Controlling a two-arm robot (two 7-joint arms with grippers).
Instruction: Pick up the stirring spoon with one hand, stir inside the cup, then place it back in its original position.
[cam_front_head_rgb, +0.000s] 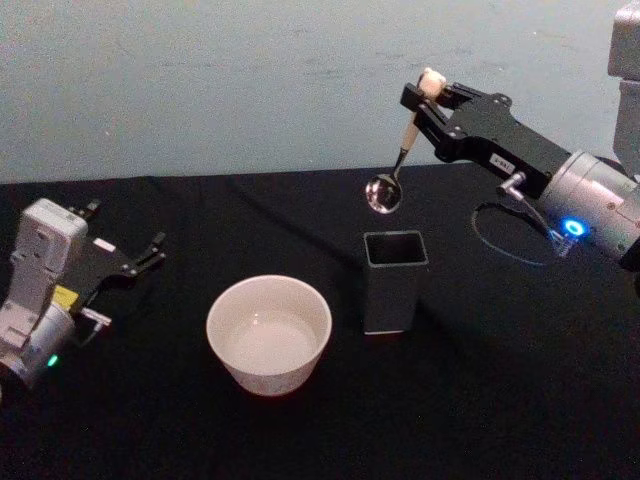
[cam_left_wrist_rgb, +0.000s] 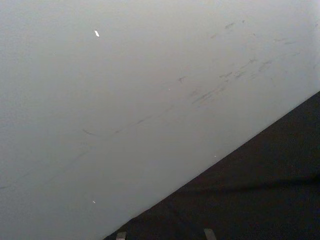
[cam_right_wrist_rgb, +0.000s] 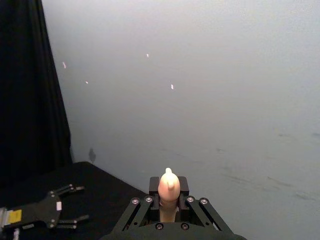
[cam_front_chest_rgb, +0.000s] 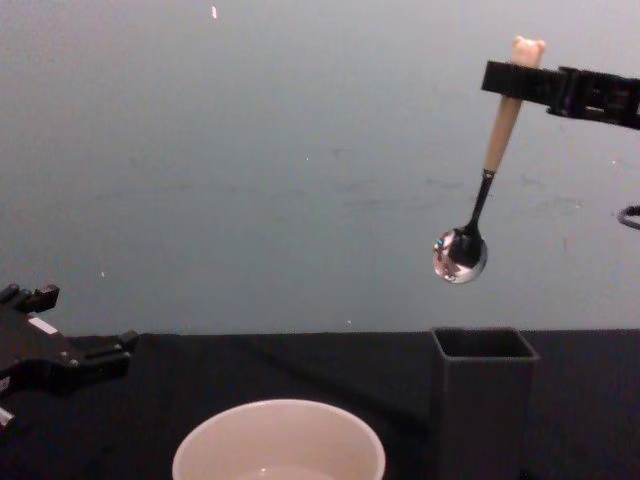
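At far left my left gripper (cam_front_head_rgb: 128, 226) rests low by the black table (cam_front_head_rgb: 520, 400), fingers apart, holding nothing. Right of it stands the cup (cam_front_head_rgb: 266, 376), wide and pale, open side up, with the dark square holder (cam_front_head_rgb: 393, 295) just beside it on the right.

The spoon (cam_front_chest_rgb: 497, 130) hangs in the air above the holder and well clear of its mouth. The shiny bowl points down, the shaft tilts, and the bear head pokes out on top. My right gripper (cam_front_head_rgb: 428, 97) reaches in from the right with its fingers clamped on the cream handle just under that head.

I judge the spoon light and stiff, no load at all for these fingers. It is slim and smooth, though, and gripped this high it could pivot or slide in the pinch if the bowl knocks the cup wall. The handle is the place to hold; the thin metal neck offers too little to squeeze. The cup looks hard and brittle, so I would stir gently.
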